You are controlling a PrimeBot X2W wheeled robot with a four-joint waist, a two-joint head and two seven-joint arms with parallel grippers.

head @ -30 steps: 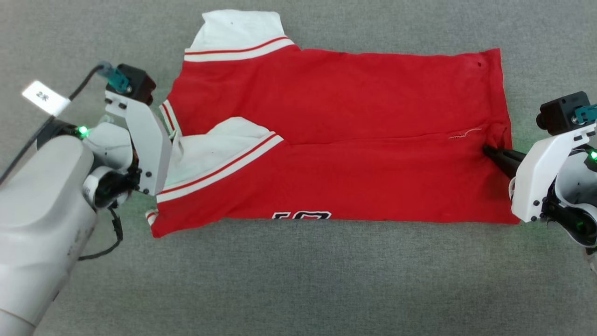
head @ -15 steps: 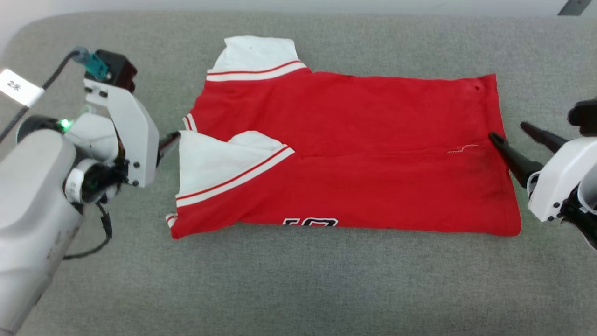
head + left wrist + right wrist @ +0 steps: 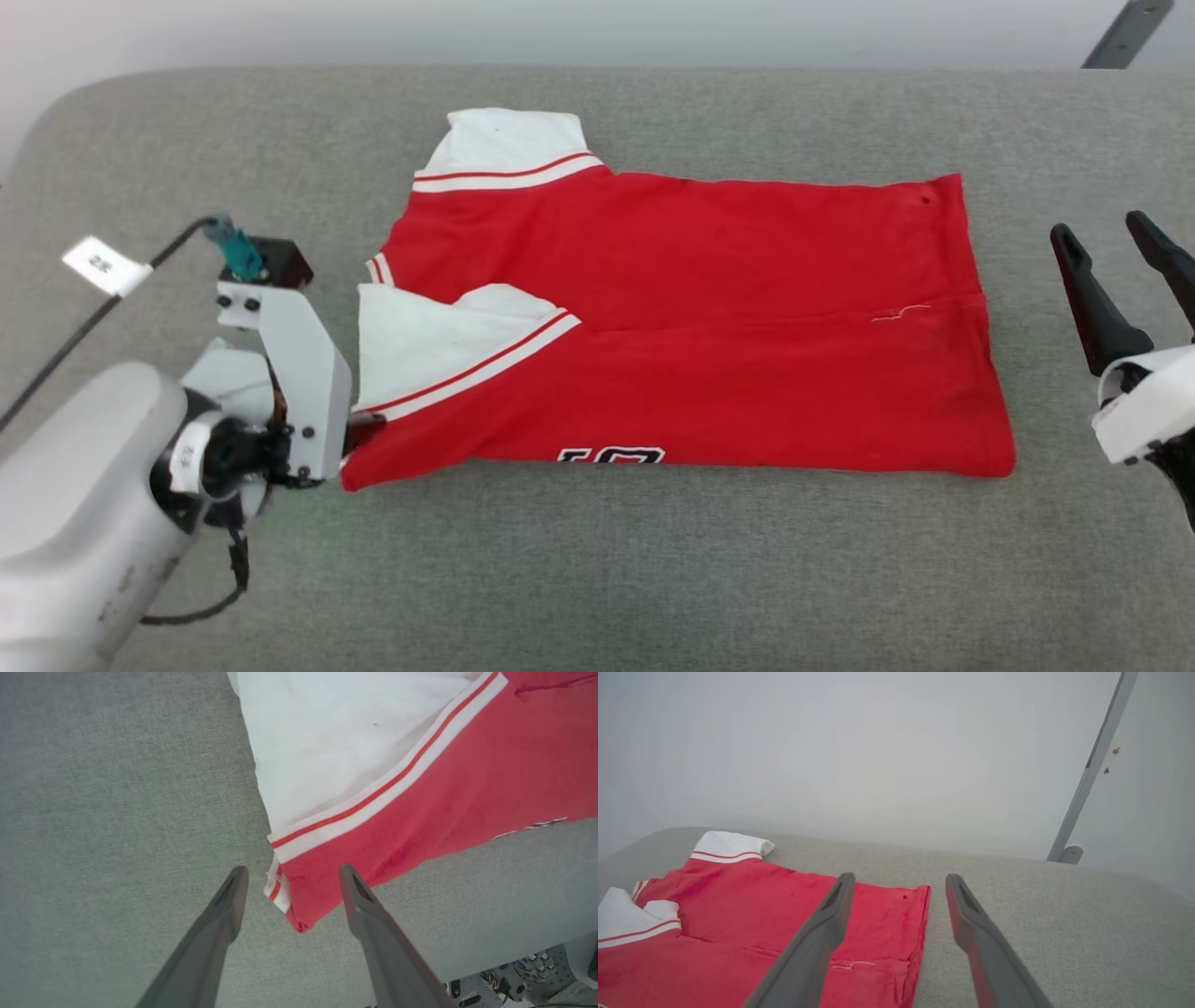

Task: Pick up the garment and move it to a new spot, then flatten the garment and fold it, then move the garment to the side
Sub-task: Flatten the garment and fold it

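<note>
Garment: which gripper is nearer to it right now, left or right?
Left. The left gripper sits open at the garment's near left corner, fingers either side of it. The right gripper is open too, off the hem edge with bare grey surface between.

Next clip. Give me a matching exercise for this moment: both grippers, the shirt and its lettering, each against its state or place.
Things:
1. left gripper
2. right gripper
3. shirt
4. lettering

States or places:
A. open, apart from the shirt, beyond its hem end
B. black and white, at the shirt's near edge
C. open, straddling a shirt corner
D. lies flat, folded over

Pairs: 1-C, 2-A, 3-D, 4-B
</note>
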